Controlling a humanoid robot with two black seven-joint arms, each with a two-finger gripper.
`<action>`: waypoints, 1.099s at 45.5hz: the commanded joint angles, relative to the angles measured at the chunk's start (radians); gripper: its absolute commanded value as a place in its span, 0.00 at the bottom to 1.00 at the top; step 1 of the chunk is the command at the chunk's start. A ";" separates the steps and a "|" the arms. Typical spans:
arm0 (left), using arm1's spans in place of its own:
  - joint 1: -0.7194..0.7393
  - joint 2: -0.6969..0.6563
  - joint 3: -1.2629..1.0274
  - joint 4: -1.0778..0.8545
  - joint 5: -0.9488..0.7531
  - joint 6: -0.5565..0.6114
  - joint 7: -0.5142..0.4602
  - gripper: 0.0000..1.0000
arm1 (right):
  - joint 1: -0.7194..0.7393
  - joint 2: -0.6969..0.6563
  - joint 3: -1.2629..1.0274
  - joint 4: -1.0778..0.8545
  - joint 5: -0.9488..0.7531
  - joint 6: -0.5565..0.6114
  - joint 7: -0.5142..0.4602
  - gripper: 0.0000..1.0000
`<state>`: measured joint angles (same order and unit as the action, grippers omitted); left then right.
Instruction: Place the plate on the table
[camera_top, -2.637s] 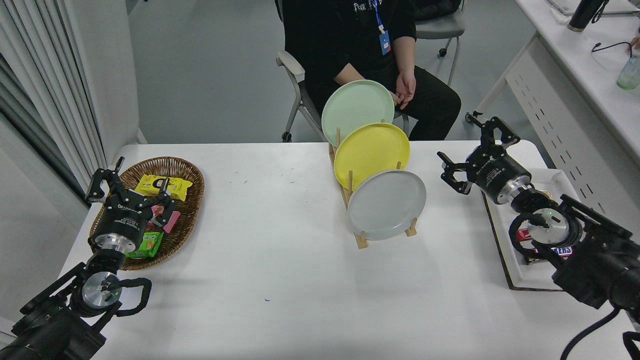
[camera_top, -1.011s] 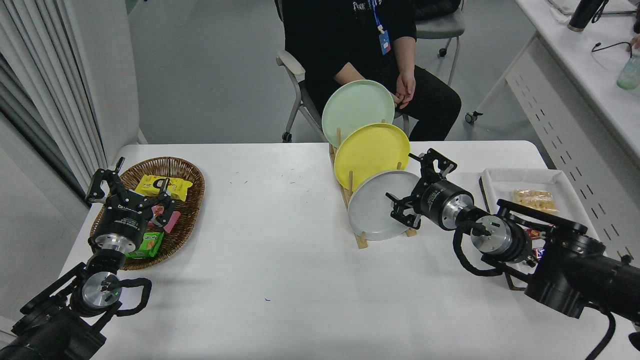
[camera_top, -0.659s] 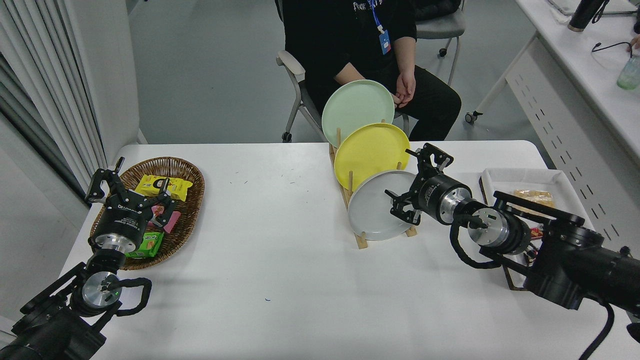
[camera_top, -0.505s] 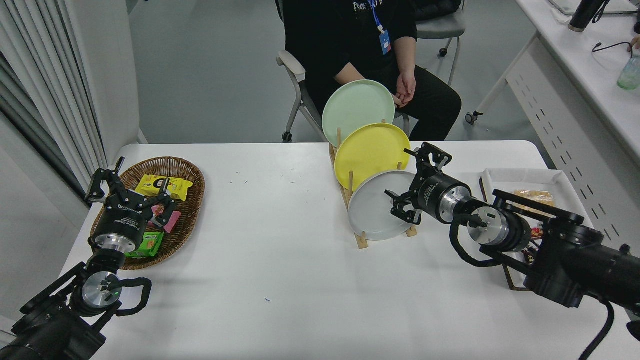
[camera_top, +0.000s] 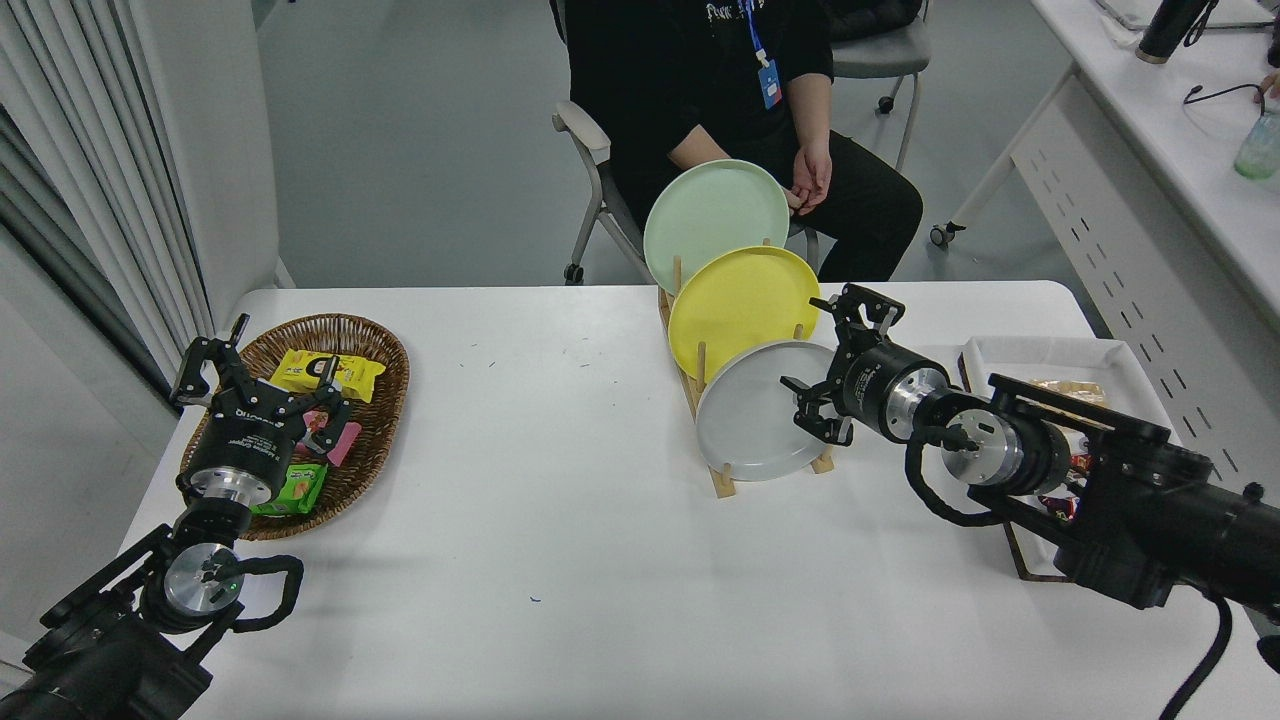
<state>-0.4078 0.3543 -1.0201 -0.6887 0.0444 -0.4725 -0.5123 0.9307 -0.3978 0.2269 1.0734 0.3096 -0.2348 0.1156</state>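
Head view: large white rectangular table (camera_top: 560, 520) with rounded corners, seen from the robot's side
Plate: the round, plain light-grey plate (camera_top: 755, 415) with a shallow raised rim stands on edge, tilted back, in the nearest slot of a wooden peg rack (camera_top: 722, 480) near the table's middle
Other plates: a yellow round plate (camera_top: 740, 305) stands behind the grey one in the same rack, and a pale mint-green round plate (camera_top: 712, 220) behind that
Right end effector: the black right end effector (camera_top: 835, 370) is at the grey plate's right rim, fingers spread, one above near the rim's upper right and one below by its right edge; whether a finger touches the rim cannot be told
Left end effector: the black left end effector (camera_top: 255, 375) is parked at the lower left over a round woven wicker basket (camera_top: 385, 350) of snack packets, fingers spread
Right side: a white rectangular tray (camera_top: 1010, 352) with snacks lies partly behind the right arm
Far side: a person in black clothes (camera_top: 700, 90) sits on a chair
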 joint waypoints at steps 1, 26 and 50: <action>0.000 0.000 0.000 0.000 0.000 0.000 0.000 0.98 | 0.000 0.004 0.000 -0.007 -0.004 0.003 -0.002 0.75; 0.001 0.000 0.000 0.000 0.000 0.000 0.000 0.98 | 0.000 0.016 -0.003 -0.007 -0.021 -0.001 -0.002 0.58; 0.001 0.000 0.000 0.000 0.000 0.000 0.000 0.98 | 0.014 0.028 0.003 -0.010 -0.058 -0.003 -0.001 0.42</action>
<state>-0.4076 0.3541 -1.0201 -0.6887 0.0445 -0.4725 -0.5123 0.9384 -0.3727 0.2347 1.0653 0.2604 -0.2373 0.1148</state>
